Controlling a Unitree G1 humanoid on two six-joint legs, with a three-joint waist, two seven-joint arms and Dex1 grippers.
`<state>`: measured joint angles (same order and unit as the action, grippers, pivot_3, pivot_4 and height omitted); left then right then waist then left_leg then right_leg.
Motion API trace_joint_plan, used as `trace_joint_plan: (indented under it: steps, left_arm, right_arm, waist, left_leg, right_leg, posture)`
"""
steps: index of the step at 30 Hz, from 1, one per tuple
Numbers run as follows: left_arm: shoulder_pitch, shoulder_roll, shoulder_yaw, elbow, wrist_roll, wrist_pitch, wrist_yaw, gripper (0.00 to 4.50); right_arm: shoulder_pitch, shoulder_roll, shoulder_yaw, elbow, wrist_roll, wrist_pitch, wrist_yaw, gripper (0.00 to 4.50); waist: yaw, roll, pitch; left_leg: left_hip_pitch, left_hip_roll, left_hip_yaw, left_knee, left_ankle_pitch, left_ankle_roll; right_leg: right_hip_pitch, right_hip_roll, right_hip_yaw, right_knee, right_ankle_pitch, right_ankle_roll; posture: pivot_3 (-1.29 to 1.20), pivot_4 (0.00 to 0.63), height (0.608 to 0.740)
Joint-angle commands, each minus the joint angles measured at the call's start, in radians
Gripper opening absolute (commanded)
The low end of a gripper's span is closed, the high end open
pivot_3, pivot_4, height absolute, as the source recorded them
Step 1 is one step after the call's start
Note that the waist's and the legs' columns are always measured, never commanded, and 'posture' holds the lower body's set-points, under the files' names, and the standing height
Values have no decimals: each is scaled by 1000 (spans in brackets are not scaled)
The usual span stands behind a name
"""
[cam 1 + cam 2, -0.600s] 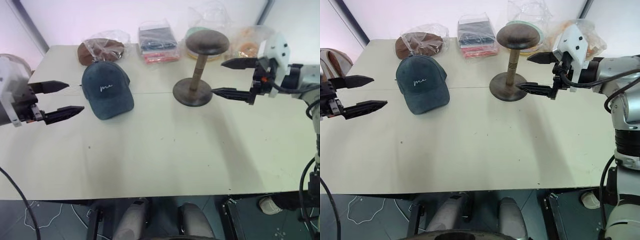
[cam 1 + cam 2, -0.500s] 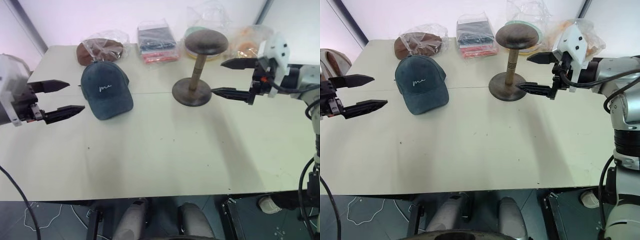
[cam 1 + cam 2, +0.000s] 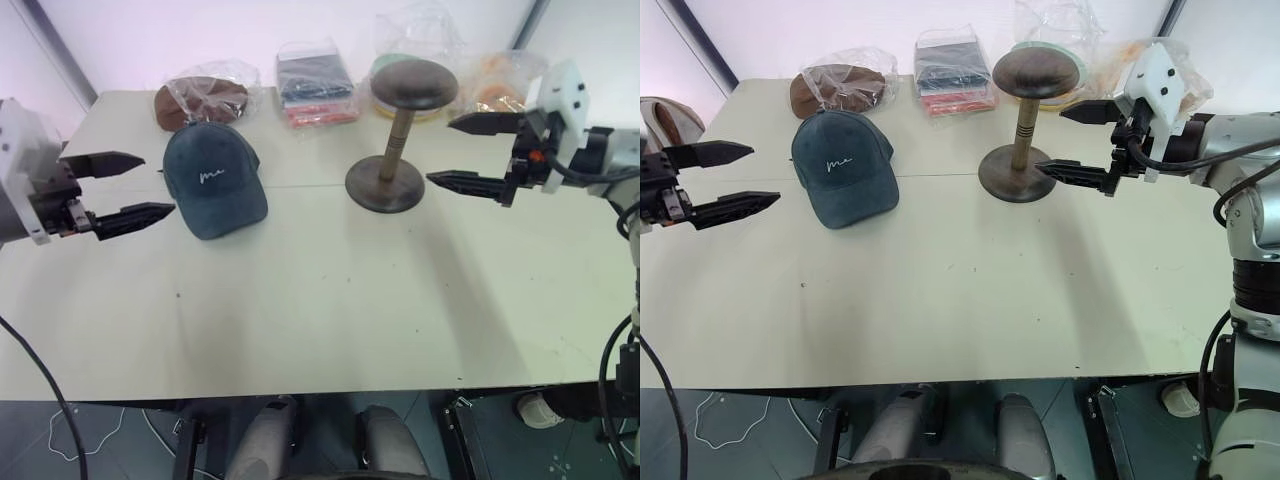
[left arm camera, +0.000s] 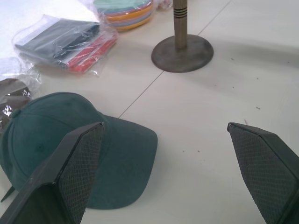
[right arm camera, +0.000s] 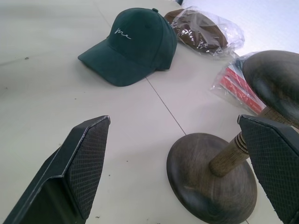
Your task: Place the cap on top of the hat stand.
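The cap (image 3: 214, 178), dark teal-blue fabric with small white script embroidered on its front, is lying crown up on the table (image 3: 330, 300), toward the far left corner, its curved brim directed toward the near edge. The hat stand (image 3: 396, 136), dark brown wood with a round domed top, a thin lighter post and a round flat base, is standing upright near the far edge, well apart from the cap.

A pale table (image 3: 330, 300) carries everything. The cap (image 3: 213, 178) lies far left, the hat stand (image 3: 398, 130) right of it. Plastic-wrapped bundles (image 3: 315, 82) line the far edge.
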<state>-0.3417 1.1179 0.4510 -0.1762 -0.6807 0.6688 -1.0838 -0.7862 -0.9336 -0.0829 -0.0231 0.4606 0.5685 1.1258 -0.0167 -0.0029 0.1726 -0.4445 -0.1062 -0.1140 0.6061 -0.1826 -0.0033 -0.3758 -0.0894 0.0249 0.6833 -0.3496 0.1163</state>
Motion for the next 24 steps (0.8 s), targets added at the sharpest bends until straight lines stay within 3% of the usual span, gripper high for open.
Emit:
trace_joint_plan:
  steps: [1,18,24]
  left_arm:
    - [-14,4,16,-17,-11,-5,5,4455]
    - [-20,6,-2,-35,-2,-17,16,4455]
    - [-57,-110,-120,-114,119,-119,177,4455]
  right_arm:
    - [-10,-17,-28,-21,6,-5,1,4500]
    - [-6,-15,-28,-31,7,1,1,4500]
    - [13,-16,-32,-48,8,7,-5,4500]
  waist:
    - [0,0,0]
    - [0,0,0]
    - [6,0,0]
  left_leg:
    - [0,0,0,0,0,0]
    - [0,0,0,0,0,0]
    - [0,0,0,1,0,0]
  right_leg:
    - [0,0,0,0,0,0]
    - [0,0,0,0,0,0]
    - [1,0,0,0,0,0]
  posture:
    - [0,150,740]
    - [0,150,740]
    - [0,150,740]
